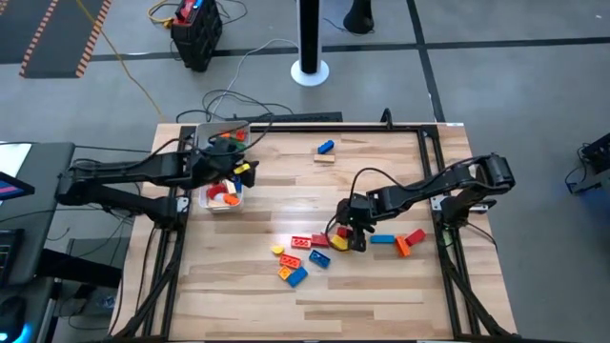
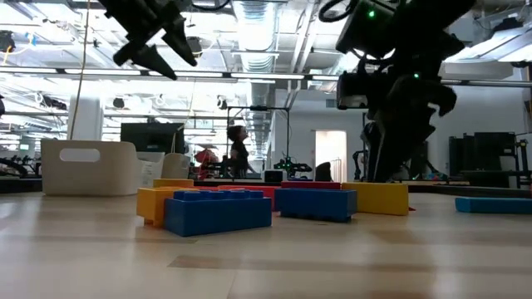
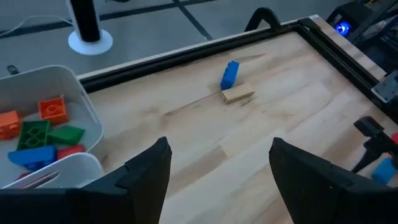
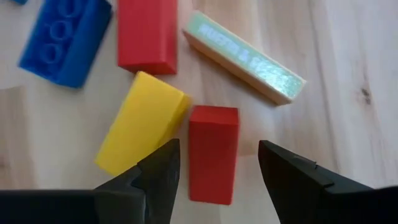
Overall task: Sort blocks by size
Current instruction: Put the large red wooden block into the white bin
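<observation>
Right gripper point(image 4: 214, 171) hangs low with fingers apart, straddling a red block point(image 4: 213, 153), lined up to pinch it. Left gripper point(image 3: 217, 168) waits spread and empty by the white trays point(image 3: 87, 109), presumably the drop spot.

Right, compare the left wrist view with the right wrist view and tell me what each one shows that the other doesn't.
Only the left wrist view: a white tray holding orange, green, blue and red blocks, plus a blue block beside a tan block far off.
Only the right wrist view: a yellow block, a red block lined up with the open right hand, and a pale printed bar.
Both: wooden tabletop and open fingers.
</observation>
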{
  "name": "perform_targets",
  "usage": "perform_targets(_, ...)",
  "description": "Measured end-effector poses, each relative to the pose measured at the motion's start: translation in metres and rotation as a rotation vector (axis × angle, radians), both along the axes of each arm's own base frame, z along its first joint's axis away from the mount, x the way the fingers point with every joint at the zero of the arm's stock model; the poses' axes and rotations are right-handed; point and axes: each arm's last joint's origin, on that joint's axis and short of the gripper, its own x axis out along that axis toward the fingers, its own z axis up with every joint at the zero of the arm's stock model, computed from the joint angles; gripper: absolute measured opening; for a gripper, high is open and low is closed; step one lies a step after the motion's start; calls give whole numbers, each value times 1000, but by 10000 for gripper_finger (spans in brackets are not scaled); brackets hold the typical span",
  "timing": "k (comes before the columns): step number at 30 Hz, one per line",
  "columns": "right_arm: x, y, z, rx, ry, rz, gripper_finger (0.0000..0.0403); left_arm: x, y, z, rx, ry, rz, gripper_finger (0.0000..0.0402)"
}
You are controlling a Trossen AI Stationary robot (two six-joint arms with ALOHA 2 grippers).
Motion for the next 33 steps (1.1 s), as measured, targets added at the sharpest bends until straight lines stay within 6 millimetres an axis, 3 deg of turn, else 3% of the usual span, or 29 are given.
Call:
perform_targets(11,-7,0,-17,6,-66,-7,244,-19,-2,4,-18,-6,52,258)
perform_targets(24,3,5,-41,5,-96,5,241,-19,-1,4,9,1,82,258)
perform_targets(27,3,3,-40,-3,-106,11,216,-19,-1,3,9,14,80,258)
perform_targets(31,3,-4,-40,1,-95,4,153,-20,-1,1,14,54,72,258)
perform_targets(33,1,-8,-36,7,-90,-13,154,-21,-1,0,13,63,72,258)
